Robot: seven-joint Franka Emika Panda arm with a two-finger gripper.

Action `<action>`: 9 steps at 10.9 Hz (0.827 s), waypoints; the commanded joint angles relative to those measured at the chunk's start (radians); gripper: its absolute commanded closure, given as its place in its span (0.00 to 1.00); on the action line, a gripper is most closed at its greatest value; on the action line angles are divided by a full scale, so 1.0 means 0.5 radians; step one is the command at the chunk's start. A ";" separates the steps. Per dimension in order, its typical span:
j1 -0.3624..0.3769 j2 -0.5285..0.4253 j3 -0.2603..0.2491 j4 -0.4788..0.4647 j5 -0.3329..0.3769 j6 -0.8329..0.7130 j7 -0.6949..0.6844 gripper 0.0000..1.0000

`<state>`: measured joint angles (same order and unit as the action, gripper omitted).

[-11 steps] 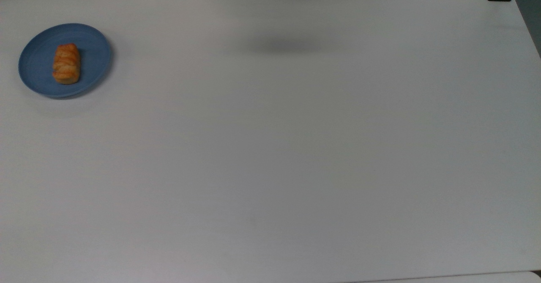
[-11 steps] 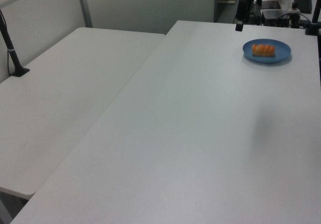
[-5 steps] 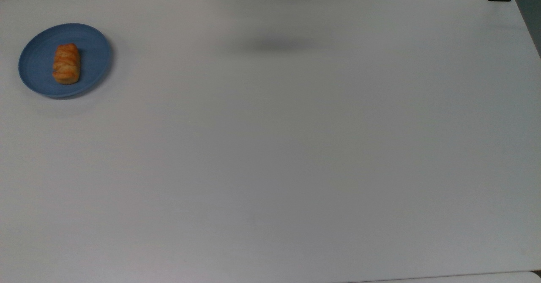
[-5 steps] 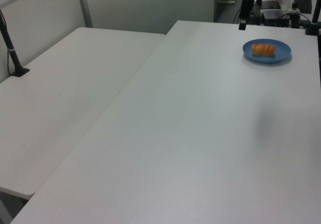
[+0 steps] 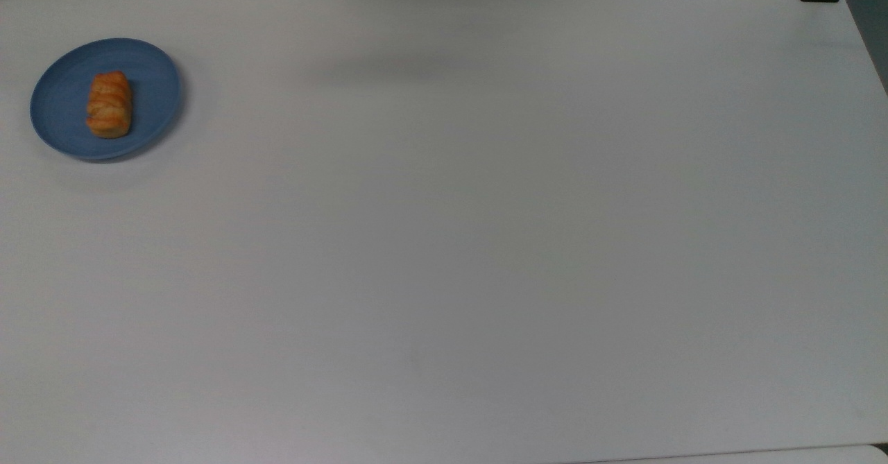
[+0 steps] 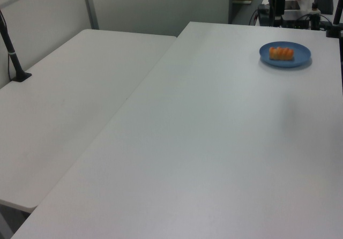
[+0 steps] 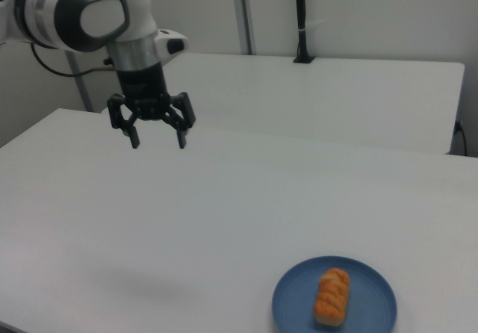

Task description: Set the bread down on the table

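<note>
One bread (image 7: 332, 297) lies on blue plate (image 7: 296, 309), near table (image 5: 444, 242) corner. Gripper (image 7: 155, 137) hangs high, well apart, fingers spread wide, holding nothing. Bread looks light, soft, crumbly. You should pinch gently across short middle, not ends. Squeeze hard and it may squash.

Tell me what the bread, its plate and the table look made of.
Bread: glossy golden-orange, ridged braided segments; baked pastry or a plastic replica, can't tell.
Blue plate: even matte blue, faint rings; probably plastic or glazed ceramic.
Table: smooth matte white, seemingly laminate.
</note>
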<state>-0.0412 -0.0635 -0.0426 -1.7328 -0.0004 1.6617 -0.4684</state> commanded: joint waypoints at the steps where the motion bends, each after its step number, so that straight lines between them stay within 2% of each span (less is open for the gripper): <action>1: -0.062 0.038 -0.150 0.056 -0.042 -0.010 -0.207 0.00; 4: -0.065 0.219 -0.423 0.192 -0.042 0.072 -0.397 0.00; 7: -0.071 0.353 -0.684 0.174 -0.018 0.373 -0.487 0.00; 9: -0.095 0.470 -0.786 0.125 0.037 0.526 -0.627 0.00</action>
<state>-0.0883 0.1087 -0.3803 -1.6631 -0.0144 1.8514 -0.7101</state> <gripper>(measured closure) 0.000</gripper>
